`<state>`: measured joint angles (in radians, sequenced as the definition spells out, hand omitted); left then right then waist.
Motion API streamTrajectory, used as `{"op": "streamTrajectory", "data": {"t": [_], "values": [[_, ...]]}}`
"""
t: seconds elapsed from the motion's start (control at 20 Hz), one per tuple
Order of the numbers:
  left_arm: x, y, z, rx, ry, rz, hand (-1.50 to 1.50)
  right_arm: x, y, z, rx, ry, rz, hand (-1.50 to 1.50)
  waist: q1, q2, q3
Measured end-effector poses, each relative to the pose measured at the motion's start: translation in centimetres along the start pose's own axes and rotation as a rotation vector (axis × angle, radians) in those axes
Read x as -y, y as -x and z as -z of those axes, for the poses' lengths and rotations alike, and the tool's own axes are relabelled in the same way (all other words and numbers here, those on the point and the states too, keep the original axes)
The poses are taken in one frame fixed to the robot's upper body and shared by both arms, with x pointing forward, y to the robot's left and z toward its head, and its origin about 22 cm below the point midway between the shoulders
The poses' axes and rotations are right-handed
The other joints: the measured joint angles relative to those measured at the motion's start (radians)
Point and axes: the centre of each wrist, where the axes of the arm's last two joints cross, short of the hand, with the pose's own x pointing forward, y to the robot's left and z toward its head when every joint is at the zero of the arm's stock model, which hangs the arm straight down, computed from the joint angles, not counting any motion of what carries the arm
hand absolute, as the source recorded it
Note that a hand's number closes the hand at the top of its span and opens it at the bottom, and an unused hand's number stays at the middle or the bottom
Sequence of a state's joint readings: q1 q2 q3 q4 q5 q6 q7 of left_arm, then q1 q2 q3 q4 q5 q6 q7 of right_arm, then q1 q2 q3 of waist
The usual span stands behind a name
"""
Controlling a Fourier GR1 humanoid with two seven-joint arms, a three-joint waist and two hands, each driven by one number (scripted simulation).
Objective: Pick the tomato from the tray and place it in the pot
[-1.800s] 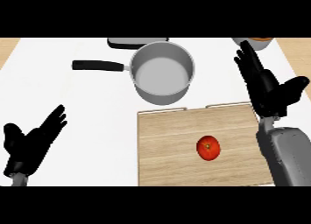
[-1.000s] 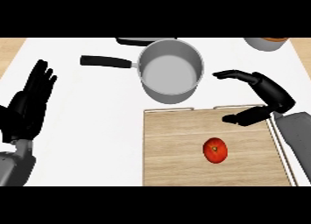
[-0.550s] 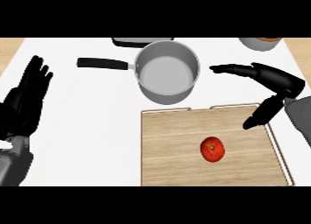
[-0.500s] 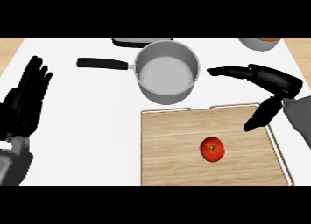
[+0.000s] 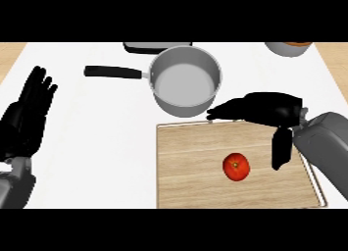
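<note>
A red tomato lies on the wooden tray, a little right of its middle. Beyond the tray's far edge stands a grey pot with a black handle pointing left; nothing shows inside it. My right hand hangs over the tray's far right corner, fingers spread and pointing left, thumb hanging down just right of the tomato. It holds nothing and does not touch the tomato. My left hand rests open at the left edge, fingers up.
A dark lid or pan edge shows behind the pot at the top. A grey bowl with something orange sits at the top right. White counter lies between my left hand and the tray.
My right hand has dropped lower and moved left, from beyond the tray's right corner to over it, closer to the tomato. The left hand rose to the left edge and stays there.
</note>
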<state>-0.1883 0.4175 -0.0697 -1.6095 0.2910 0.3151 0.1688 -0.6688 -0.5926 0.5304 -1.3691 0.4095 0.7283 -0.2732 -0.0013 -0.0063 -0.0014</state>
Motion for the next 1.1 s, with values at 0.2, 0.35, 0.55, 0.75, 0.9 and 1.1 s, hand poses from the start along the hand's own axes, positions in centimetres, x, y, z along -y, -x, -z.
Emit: {"op": "streamTrajectory", "data": {"t": [0.2, 0.35, 0.55, 0.75, 0.9, 1.1], "values": [[0.4, 0.1, -0.3, 0.006, 0.002, -0.008, 0.00, -1.5, -1.7, 0.7, -0.046, -0.072, -0.022, -1.50, -0.001, 0.002, 0.001], [0.0, 0.0, -0.5, 0.008, 0.002, -0.006, 0.00, -2.4, -2.7, 0.7, -0.062, -0.092, -0.025, -1.50, 0.000, 0.003, 0.001], [0.0, -0.3, -0.2, 0.009, 0.004, -0.005, 0.00, -4.1, -3.4, 1.7, -0.080, -0.111, -0.024, -1.50, 0.001, 0.005, 0.001], [-0.5, -0.5, -0.1, 0.014, 0.000, -0.001, 0.00, -5.2, -3.3, 2.2, -0.132, -0.127, -0.048, -1.50, 0.003, 0.006, 0.001], [-0.2, -0.1, -0.1, 0.012, 0.002, -0.001, 0.00, -6.2, -3.2, 2.4, -0.174, -0.123, -0.073, -1.50, 0.003, 0.006, 0.002], [0.1, 0.3, -0.2, 0.008, 0.006, -0.001, 0.00, -6.9, -2.5, 3.0, -0.192, -0.120, -0.079, -1.50, 0.004, 0.006, 0.002]]}}
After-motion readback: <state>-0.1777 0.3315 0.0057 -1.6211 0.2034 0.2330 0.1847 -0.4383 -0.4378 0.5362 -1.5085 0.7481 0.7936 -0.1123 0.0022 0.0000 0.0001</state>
